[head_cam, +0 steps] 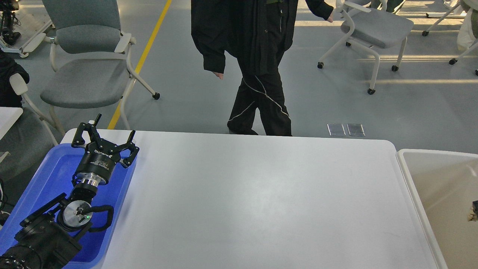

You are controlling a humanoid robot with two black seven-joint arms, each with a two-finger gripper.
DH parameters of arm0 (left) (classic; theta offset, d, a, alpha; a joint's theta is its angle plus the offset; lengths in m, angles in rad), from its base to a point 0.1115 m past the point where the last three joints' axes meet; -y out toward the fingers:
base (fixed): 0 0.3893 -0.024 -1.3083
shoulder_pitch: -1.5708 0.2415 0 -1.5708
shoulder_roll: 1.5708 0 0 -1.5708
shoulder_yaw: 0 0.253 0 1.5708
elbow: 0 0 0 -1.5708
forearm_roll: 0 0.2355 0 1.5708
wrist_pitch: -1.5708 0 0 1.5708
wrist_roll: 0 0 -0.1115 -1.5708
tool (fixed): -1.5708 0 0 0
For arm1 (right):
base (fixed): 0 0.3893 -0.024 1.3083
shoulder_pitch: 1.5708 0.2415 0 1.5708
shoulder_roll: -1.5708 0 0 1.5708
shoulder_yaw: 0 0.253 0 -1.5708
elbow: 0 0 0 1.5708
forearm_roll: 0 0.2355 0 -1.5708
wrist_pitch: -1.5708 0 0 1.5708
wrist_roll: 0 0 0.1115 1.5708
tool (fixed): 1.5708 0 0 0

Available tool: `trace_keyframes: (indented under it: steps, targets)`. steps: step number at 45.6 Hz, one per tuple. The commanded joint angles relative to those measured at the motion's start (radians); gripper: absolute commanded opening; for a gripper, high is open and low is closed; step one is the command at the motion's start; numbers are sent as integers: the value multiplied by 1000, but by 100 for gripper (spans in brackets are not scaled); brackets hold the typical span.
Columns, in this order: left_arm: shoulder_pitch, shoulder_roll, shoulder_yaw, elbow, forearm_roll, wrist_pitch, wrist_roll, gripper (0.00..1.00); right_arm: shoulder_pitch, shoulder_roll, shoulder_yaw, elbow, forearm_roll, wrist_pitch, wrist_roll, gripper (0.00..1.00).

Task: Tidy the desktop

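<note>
The desktop [254,198] is a large smooth white tabletop with rounded corners that fills the middle of the head view, with no loose object showing on it. My left gripper [114,126] is open and empty, its black fingers spread wide over the far end of the blue plastic tray [41,186] at the table's left side. My left arm reaches over the tray from the lower left corner. My right gripper is out of view.
An off-white rectangular bin [440,194] stands at the table's right edge, with a small dark object [473,211] at its right side. A person in black [257,63] stands just behind the table's far edge. Grey chairs [86,63] stand on the floor beyond.
</note>
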Motion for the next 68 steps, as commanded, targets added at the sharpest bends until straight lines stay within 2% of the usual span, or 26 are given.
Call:
trace_keyframes:
  steps: [1, 17, 31, 36, 39, 43, 46, 51, 58, 61, 68]
  targets:
    - [0, 0, 1, 0, 0, 0, 0, 100, -2, 30, 25, -54, 6, -12, -2, 97]
    - [0, 0, -1, 0, 0, 0, 0, 100, 17, 80, 4, -120, 0, -118, 2, 99]
    - [0, 0, 1, 0, 0, 0, 0, 100, 30, 93, 5, -118, -3, -106, 1, 100]
    - [0, 0, 1, 0, 0, 0, 0, 100, 35, 87, 25, -109, 6, -42, 8, 100]
    - [0, 0, 1, 0, 0, 0, 0, 100, 41, 79, 65, -109, 9, 49, 36, 100]
    - [0, 0, 1, 0, 0, 0, 0, 100, 66, 61, 188, -108, 22, 138, 126, 100]
    - [0, 0, 1, 0, 0, 0, 0, 100, 81, 56, 234, -89, 22, 158, 180, 100]
    - [0, 0, -1, 0, 0, 0, 0, 100, 84, -2, 278, 52, 22, 163, 217, 100]
    - [0, 0, -1, 0, 0, 0, 0, 100, 61, -183, 524, 499, 17, 138, 222, 100]
    - [0, 0, 1, 0, 0, 0, 0, 100, 21, -235, 633, 647, 3, 106, 222, 100]
    - [0, 0, 1, 0, 0, 0, 0, 100, -59, -243, 806, 802, -14, 75, 223, 100]
